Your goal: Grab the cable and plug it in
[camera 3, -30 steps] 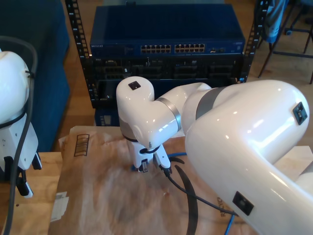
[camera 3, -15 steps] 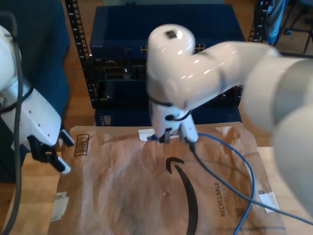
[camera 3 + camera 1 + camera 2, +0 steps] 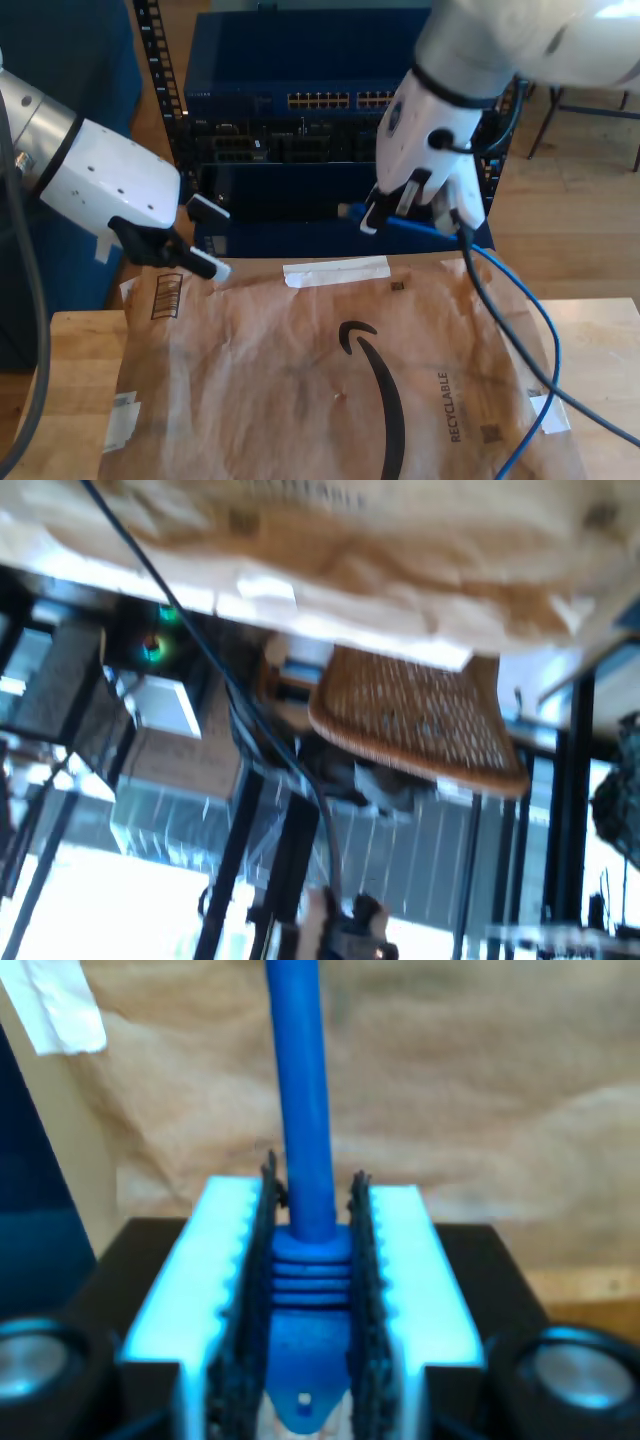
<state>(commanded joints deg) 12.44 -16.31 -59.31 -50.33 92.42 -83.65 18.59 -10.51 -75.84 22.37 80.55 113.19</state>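
My second gripper [image 3: 310, 1290] holds the cable [image 3: 300, 1110] by its ribbed blue boot, the fingers [image 3: 225, 1290] pressed against both sides. In the exterior view this gripper [image 3: 385, 215] is raised above the brown paper mailer [image 3: 330, 370] on the surface [image 3: 80, 400], in front of the rack of network equipment [image 3: 340, 100]. The cable trails from it down toward the exterior view's lower right. My first gripper [image 3: 195, 240] hangs at the exterior view's left, fingers apart, nothing between them.
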